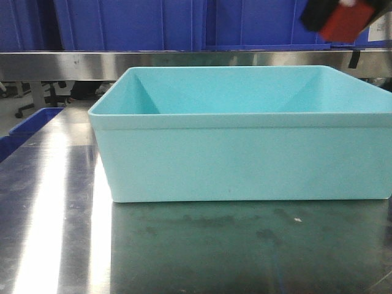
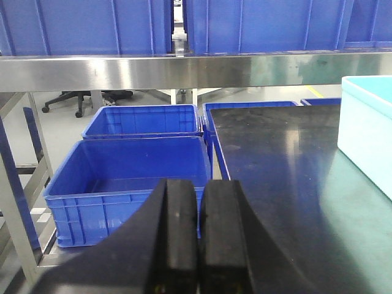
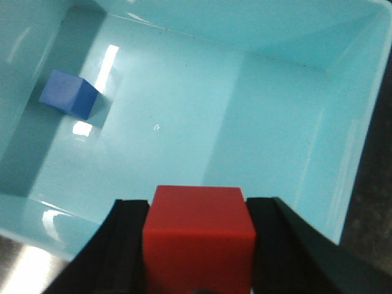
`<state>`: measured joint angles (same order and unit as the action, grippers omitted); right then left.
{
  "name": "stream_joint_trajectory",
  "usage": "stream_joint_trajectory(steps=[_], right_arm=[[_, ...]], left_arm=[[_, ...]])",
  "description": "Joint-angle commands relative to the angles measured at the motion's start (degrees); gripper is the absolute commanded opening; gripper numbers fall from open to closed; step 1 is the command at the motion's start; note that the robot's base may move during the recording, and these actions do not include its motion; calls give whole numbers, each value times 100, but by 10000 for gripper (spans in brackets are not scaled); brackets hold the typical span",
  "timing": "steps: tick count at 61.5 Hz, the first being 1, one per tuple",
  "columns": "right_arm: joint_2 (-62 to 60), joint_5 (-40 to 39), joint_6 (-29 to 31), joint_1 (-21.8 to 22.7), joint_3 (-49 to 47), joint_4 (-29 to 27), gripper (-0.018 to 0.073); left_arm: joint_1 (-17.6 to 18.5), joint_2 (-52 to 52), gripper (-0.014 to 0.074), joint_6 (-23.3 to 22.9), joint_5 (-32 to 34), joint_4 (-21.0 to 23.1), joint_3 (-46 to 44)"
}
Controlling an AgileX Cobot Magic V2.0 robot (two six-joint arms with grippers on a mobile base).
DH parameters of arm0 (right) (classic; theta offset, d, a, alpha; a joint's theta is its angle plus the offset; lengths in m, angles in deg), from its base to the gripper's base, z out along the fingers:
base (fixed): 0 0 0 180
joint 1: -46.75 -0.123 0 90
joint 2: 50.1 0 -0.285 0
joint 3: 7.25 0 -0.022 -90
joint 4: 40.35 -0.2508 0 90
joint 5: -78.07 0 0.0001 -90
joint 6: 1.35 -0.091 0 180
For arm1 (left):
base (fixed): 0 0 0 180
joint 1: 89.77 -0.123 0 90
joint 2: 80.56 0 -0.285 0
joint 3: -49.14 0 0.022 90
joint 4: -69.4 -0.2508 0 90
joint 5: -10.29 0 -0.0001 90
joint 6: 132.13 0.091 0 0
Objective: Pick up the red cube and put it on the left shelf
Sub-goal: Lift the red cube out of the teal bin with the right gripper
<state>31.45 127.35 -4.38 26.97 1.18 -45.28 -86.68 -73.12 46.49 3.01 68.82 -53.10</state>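
The right claw clamps the red cube high above the teal tub's right side, so the steel shelf's left stretch lies well to its left, while the left claw hangs pressed together, empty.

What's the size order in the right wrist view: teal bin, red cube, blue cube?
1. teal bin
2. red cube
3. blue cube
The red cube sits nearer the camera, so the cubes' true sizes may match.
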Motion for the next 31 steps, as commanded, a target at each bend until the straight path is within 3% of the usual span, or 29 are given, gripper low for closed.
stream_joint_trajectory(steps=[1, 31], right_arm=[[-813, -619, 165, 3, 368, 44, 174], [-4298, -1124, 231, 3, 2615, 44, 174]], left_arm=[[25, -85, 102, -5, 503, 22, 132], [25, -85, 102, -5, 503, 22, 132]])
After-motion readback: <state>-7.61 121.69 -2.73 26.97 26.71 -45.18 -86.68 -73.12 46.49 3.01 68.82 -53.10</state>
